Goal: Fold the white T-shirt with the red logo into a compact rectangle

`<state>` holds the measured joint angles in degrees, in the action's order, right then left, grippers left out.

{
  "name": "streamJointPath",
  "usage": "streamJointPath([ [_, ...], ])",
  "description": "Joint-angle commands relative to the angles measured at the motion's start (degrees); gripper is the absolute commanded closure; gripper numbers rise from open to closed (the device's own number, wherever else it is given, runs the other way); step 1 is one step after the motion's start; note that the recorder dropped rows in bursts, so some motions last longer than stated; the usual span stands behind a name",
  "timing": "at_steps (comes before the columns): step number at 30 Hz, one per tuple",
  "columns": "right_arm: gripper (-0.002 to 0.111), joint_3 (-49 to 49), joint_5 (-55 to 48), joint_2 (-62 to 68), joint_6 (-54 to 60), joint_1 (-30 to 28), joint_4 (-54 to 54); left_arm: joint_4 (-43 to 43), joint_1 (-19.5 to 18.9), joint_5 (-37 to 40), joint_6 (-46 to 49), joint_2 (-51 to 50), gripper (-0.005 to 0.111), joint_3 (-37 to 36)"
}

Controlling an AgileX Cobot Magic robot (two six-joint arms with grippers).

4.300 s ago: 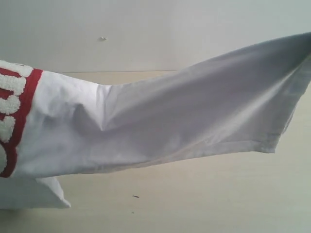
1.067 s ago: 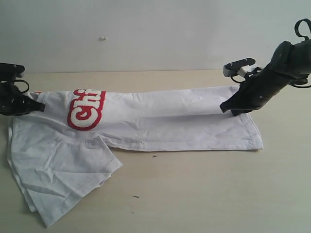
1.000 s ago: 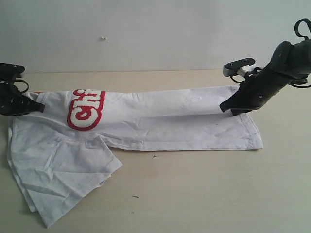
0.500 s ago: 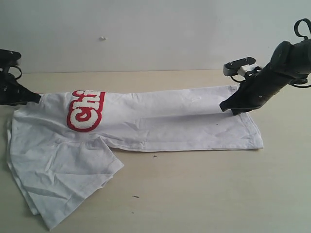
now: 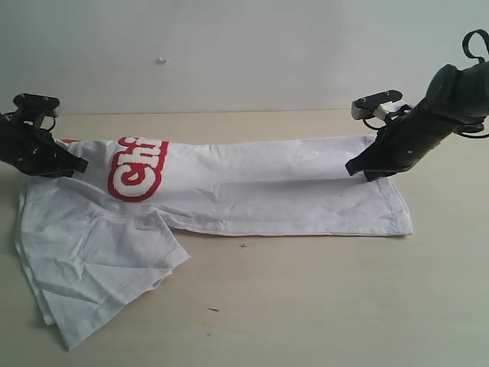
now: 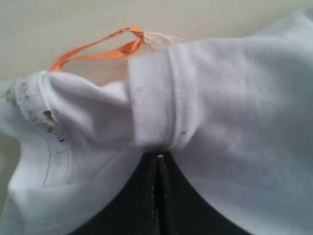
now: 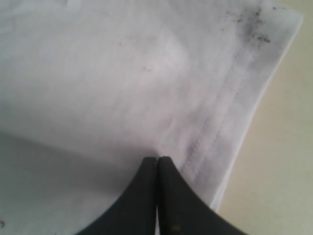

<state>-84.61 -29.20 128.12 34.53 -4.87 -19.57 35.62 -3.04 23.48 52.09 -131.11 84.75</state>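
Exterior view: the white T-shirt [image 5: 252, 191] is lying as a long band across the middle of the bench [image 5: 321, 306], with a loose flap sagging at lower left. The left fingers [image 5: 63, 160], clamping the collar, are shifting right from the frame's left edge toward the red logo [image 5: 136, 168]. The right fingers [image 5: 368, 164] are staying shut on the hem at right. The lengthwise fold is probably being straightened. Bare bench is lying open in front.

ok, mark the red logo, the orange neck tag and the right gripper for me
red logo [image 5: 136, 170], exterior view, middle of the patch.
orange neck tag [image 6: 124, 49], left wrist view, on the loop near its stitched end.
right gripper [image 7: 157, 160], right wrist view, where the shut fingertips meet.
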Motion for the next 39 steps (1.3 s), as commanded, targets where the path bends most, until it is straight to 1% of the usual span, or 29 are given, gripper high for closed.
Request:
streamJointPath([
  [1, 0.108, 0.2, 0.2, -0.2, -0.2, -0.1, 0.1, -5.1, -0.3, 2.8, -3.2, -3.6, 0.107, -1.1],
  [4, 0.108, 0.2, 0.0, -0.2, -0.3, -0.1, 0.1, -12.9, -1.6, 2.1, -12.5, -3.7, 0.107, -1.1],
  [6, 0.108, 0.2, 0.0, -0.2, -0.3, -0.1, 0.1, -15.4, -2.5, 2.7, -15.2, -3.9, 0.107, -1.1],
  [10, 0.108, 0.2, 0.2, -0.2, -0.2, -0.1, 0.1, -15.6, -3.3, 3.9, -15.2, -3.9, 0.107, -1.1],
  [15, 0.108, 0.2, -0.2, -0.2, -0.2, -0.1, 0.1, -13.7, -3.0, 5.5, -14.5, -1.0, 0.107, -1.1],
  [20, 0.108, 0.2, -0.3, -0.2, -0.3, -0.1, 0.3, -13.8, -3.0, 8.0, -14.5, 5.7, 0.107, -1.3],
  [21, 0.108, 0.2, -0.3, -0.4, -0.2, -0.1, 0.3, -13.8, -3.0, 8.3, -14.5, 8.8, 0.107, -2.2],
  [23, 0.108, 0.2, -0.2, -1.1, -0.2, -0.1, 0.8, -13.9, -3.0, 8.3, -14.5, 11.2, 0.107, -3.3],
  [26, 0.108, 0.2, 0.4, -3.5, -3.8, -0.1, 3.8, -13.9, -3.0, 8.1, -14.4, 15.2, 0.107, -5.3],
  [28, 0.108, 0.2, 0.5, -5.5, -5.8, -0.1, 3.9, -13.7, -3.0, 8.1, -13.4, 17.3, 0.107, -6.6],
  [30, 0.108, 0.2, -0.2, -7.9, -6.9, -0.1, 3.7, -11.7, -3.0, 9.2, -13.0, 19.4, 0.107, -7.9],
  [32, 0.108, 0.2, -1.3, -8.5, -7.7, 0.0, 2.6, -9.2, -2.4, 12.1, -9.0, 20.1, 0.107, -9.0],
  [35, 0.108, 0.2, -4.1, -7.9, -7.6, 1.1, 0.7, -7.8, 0.0, 16.5, -2.7, 20.5, 0.107, -10.7],
  [36, 0.108, 0.2, -6.8, -7.3, -7.6, 2.3, 0.9, -8.5, 2.5, 18.5, -0.8, 20.5, 0.107, -12.5],
  [37, 0.108, 0.2, -7.9, -7.1, -7.6, 3.0, 1.5, -9.0, 3.7, 18.9, 0.3, 20.5, 0.107, -14.0],
  [38, 0.108, 0.2, -10.3, -6.8, -7.7, 4.2, 3.0, -10.3, 6.0, 17.9, 1.6, 20.5, 0.107, -17.3],
  [39, 0.108, 0.2, -11.4, -6.8, -7.7, 4.6, 3.1, -11.0, 6.9, 16.6, 1.6, 20.5, 0.107, -19.1],
])
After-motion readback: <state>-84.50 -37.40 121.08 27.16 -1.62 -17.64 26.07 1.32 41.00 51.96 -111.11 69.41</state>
